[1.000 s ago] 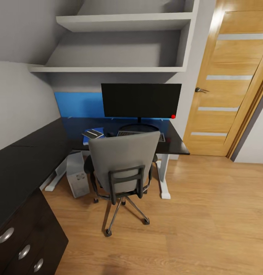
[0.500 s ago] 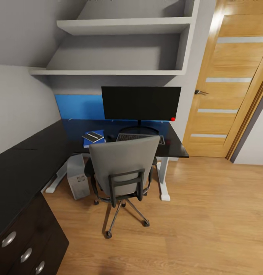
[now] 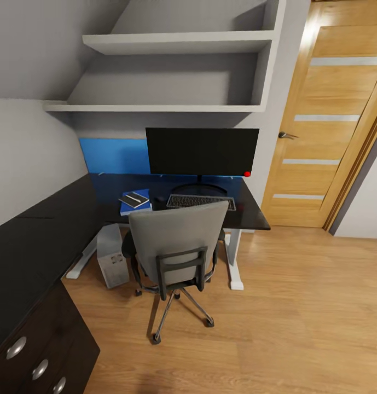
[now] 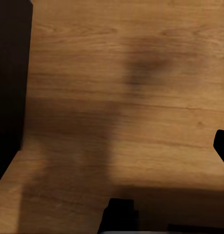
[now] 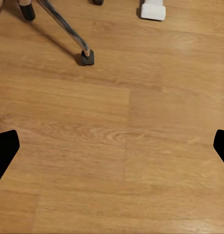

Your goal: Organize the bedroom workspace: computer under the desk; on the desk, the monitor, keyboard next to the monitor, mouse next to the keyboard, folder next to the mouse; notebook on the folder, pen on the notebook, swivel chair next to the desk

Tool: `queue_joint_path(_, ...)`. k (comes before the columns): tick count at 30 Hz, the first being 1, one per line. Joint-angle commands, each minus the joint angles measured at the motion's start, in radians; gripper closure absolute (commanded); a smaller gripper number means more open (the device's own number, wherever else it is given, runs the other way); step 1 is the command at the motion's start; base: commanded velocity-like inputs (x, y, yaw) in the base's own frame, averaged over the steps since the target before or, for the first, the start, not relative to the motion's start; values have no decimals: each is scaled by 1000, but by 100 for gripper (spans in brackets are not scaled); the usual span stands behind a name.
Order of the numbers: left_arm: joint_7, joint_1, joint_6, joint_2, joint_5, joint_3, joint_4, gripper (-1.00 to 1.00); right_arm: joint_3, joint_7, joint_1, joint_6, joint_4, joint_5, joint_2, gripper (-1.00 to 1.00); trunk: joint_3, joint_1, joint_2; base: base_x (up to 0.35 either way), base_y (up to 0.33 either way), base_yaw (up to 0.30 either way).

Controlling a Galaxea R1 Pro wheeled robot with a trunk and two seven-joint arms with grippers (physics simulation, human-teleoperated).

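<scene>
From the head view, the swivel chair (image 3: 177, 251) is tucked against the desk (image 3: 57, 219), whose far edge carries the monitor (image 3: 202, 151), keyboard (image 3: 200, 201), folder (image 3: 134, 201) and notebook (image 3: 134, 198). The computer (image 3: 112, 256) stands beneath. The right wrist view shows the right gripper (image 5: 112, 146) spread wide and empty above the floor (image 5: 141, 146); I cannot tell the left gripper's (image 4: 221, 146) opening.

One monitor (image 3: 202, 151), one keyboard (image 3: 200, 201), one swivel chair (image 3: 177, 249), three drawer knobs (image 3: 39, 369) (silver).

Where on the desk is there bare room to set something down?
The desk's long left wing, from folder to drawers, is bare, as is its right end beyond the keyboard. Crowded: folder, keyboard, below the monitor.
</scene>
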Motion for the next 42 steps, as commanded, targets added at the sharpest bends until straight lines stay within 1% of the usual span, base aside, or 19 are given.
queue_joint_path(1,3,-1,-4,0,9,-9,1,-100,9,-2,-1,-4,2,-10,1,-100,2,-4,7,0,0,0)
queue_joint_path(7,5,-1,-5,1,10,-9,1,-100,9,-2,-1,-4,2,-10,0,-100,21,-27,49,0,0,0)
queue_joint_path(19,11,-1,-28,2,10,-9,1,-100,9,-2,-1,-4,2,-10,0,-100,59,-73,133,0,0,0)
queue_joint_path(42,14,-2,-27,-4,9,-11,2,-100,9,-2,-1,-4,2,-10,0,-100,131,-161,294,0,0,0)
